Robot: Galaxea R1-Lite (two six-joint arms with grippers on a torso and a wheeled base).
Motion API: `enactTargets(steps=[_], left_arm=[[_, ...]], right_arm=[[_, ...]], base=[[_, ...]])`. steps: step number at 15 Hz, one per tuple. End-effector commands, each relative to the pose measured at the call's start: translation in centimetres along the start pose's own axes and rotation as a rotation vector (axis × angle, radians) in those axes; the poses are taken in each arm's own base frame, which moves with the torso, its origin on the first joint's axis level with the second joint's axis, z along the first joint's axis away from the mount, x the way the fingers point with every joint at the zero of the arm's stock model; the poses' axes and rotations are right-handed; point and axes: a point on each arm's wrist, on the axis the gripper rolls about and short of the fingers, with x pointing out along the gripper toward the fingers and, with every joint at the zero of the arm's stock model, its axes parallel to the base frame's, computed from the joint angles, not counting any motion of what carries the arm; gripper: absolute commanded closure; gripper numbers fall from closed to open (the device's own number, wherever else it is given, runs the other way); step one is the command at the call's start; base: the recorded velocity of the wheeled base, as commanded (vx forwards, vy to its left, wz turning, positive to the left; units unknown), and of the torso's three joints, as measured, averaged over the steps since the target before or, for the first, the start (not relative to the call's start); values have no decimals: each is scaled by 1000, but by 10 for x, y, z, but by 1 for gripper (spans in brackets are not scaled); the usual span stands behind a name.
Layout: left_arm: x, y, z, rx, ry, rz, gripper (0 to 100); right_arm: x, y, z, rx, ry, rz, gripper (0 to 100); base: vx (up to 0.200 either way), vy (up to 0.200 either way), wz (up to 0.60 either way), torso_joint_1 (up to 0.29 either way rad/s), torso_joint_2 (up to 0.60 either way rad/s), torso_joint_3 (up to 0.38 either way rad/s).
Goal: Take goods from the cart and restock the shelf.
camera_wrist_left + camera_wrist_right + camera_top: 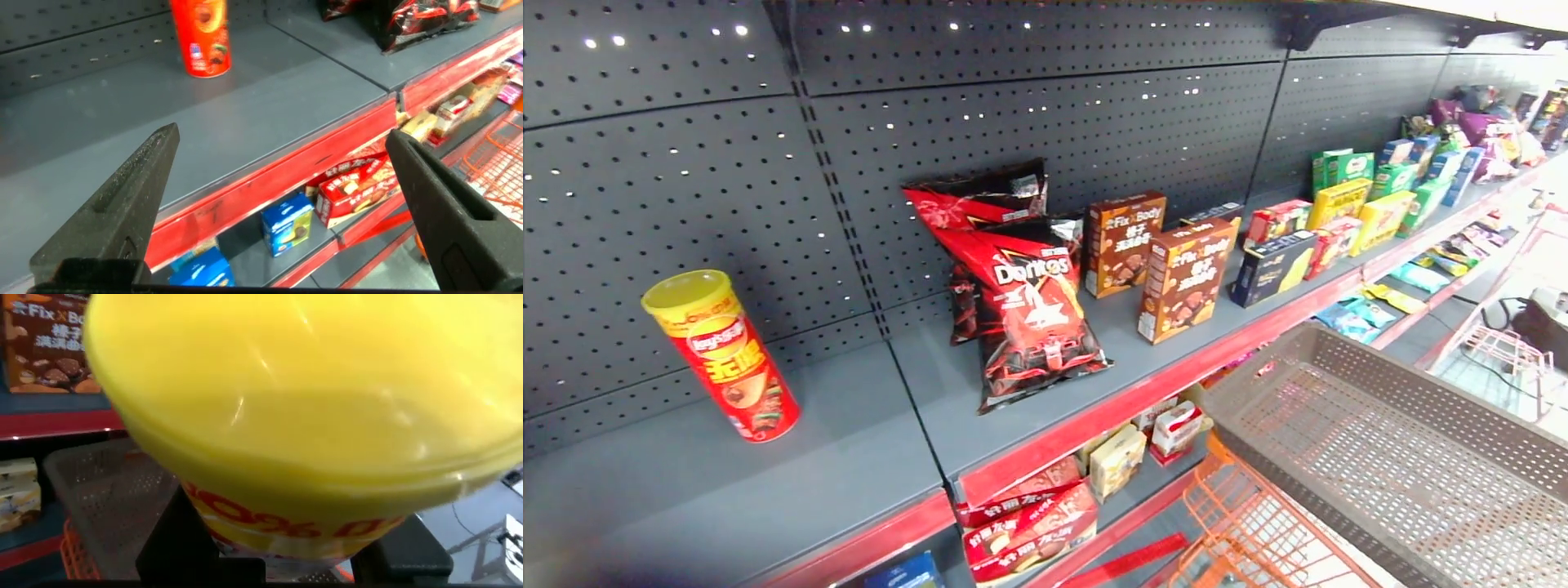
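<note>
At the left of the head view, a red crisp can point(721, 355) with a yellow lid stands on the grey shelf point(849, 441). Bare board lies on every side of it, and it is well apart from the dark-and-red chip bags point(1021, 302) at centre frame. Right of the bags stand two brown boxes point(1184, 278), one behind the other, then a run of mixed cartons point(1347, 204) toward the upper right.

The shelf's red front edge point(1094, 412) runs diagonally from lower left to upper right. The perforated back panel point(1054, 122) closes off the rear. At lower right the cart basket point(1380, 457), brown and perforated, sits on an orange wire frame point(1241, 523) near that edge.

Labels: the can carries yellow characters on red. The bags and boxes turn large printed fronts outward.

Left wrist view: the left end effector point(282, 139) is spread wide with nothing between its fingers. It points toward bare shelf board in front of the can at the top of the frame. Below the red edge, a red carton point(351, 192) and blue packs point(288, 229) sit on the lower shelf.

Right wrist view: the right end effector point(290, 543) is clamped on a second crisp can point(310, 400), with its yellow lid toward the camera and red label beneath. Behind it, the basket lies at the left of the frame and one of the brown boxes at upper left.
</note>
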Motion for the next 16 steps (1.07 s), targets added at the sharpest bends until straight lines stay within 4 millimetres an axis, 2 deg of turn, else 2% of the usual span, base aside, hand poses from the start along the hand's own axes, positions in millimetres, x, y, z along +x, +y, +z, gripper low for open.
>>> enactTargets(steps=[1,12,16], left_arm=[[0,0,0,0,-1,0,0],[0,0,0,1,-1,0,0],[0,0,0,1,-1,0,0]], right_arm=[[-6,2,-3,-1,-7,-2,100],[-5,3,-3,2,-11,13,100],[-6,2,-3,2,-15,11,100]], base=[[0,0,600,7,2,2],[0,0,600,2,2,2],[0,0,0,0,0,0]])
